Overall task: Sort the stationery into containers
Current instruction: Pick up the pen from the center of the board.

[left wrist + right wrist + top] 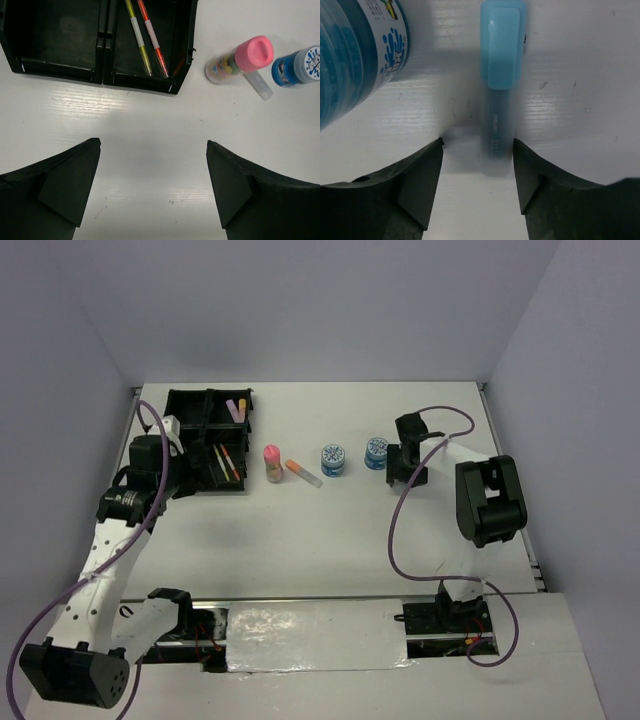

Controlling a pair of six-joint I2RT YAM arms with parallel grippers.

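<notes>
The black four-compartment tray [200,405] stands at the far left. Its near right compartment holds a yellow-green pen [139,40] and an orange pen [152,42]. A far compartment holds short pastel markers [237,408]. On the table lie a pink-capped tube [272,462], an orange marker [303,473] and two blue tins [333,460] [377,452]. My left gripper [153,170] is open and empty above bare table just in front of the tray [145,82]. My right gripper [477,165] is open, low over a light-blue marker [500,90] whose near end lies between the fingers, beside a tin [355,55].
The tube [240,60] and a tin [297,67] show right of the tray in the left wrist view. Grey walls enclose the table on three sides. Purple cables loop from both arms over the near table.
</notes>
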